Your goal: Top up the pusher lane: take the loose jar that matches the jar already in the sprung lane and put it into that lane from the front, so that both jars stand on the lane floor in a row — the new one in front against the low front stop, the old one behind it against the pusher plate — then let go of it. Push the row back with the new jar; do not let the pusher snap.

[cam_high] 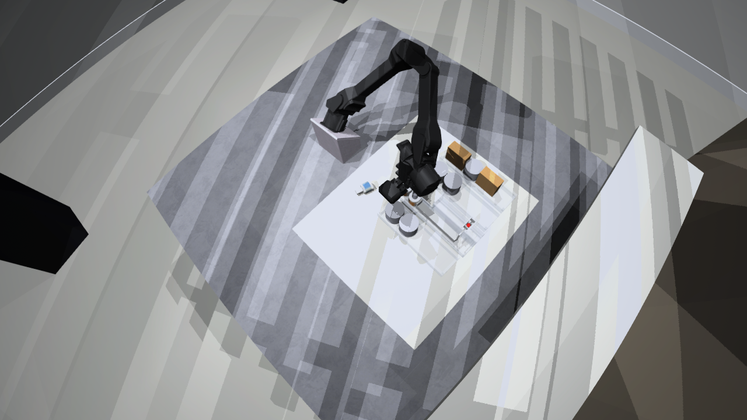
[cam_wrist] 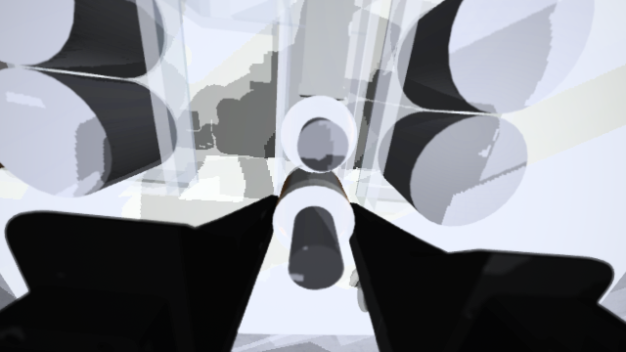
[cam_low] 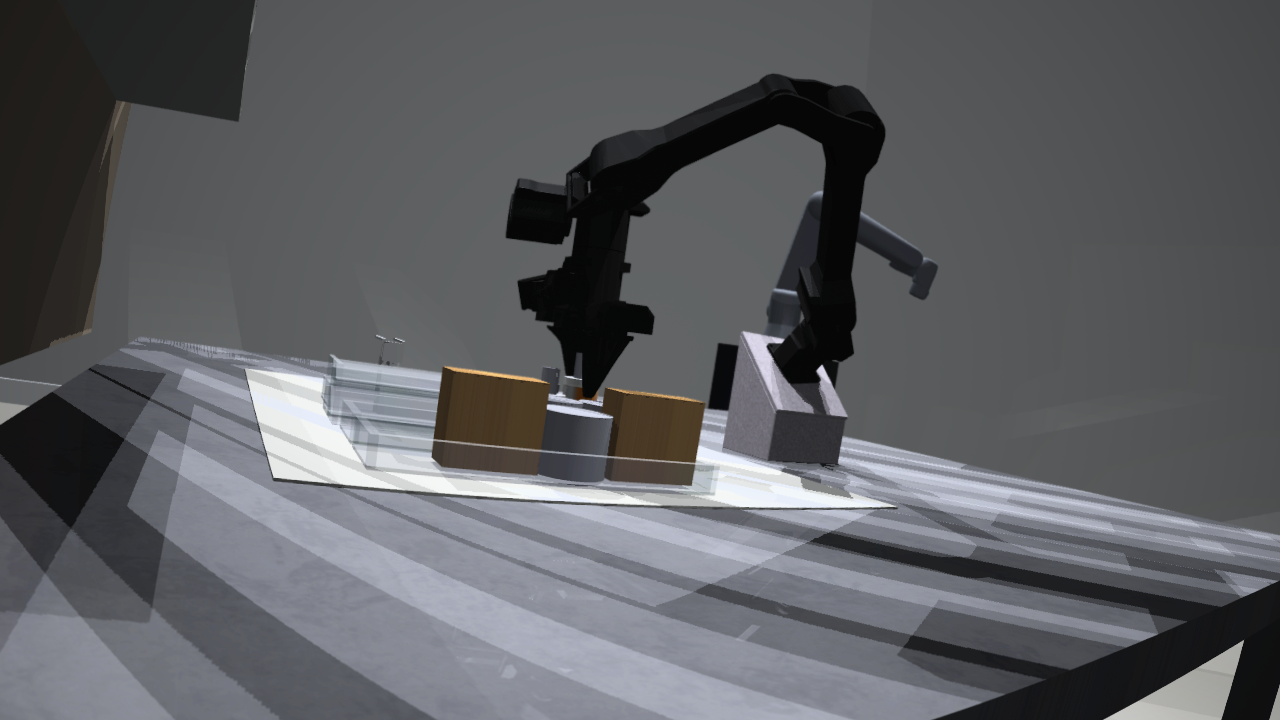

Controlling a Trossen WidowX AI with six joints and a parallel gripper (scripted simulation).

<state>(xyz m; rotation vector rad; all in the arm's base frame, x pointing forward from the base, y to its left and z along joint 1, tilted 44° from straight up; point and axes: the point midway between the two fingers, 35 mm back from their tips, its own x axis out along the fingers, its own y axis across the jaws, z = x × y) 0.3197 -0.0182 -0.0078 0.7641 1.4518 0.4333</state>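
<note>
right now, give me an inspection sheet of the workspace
surface: grey striped table top with a white mat
job's things: small grey-capped jar held in the gripper; matching jar just ahead in the clear lane
clutter: two brown wooden blocks, large grey cylinders, small blue-and-white item
gripper: black gripper shut on the small jar
cables: nothing seen
surroundings: grey wedge base; second grey arm behind

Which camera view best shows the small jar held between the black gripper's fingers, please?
The wrist view: the small jar with the grey cap fills the centre, clamped in the gripper. The top view shows only a brown speck under the arm; the exterior view shows an orange sliver.
</note>
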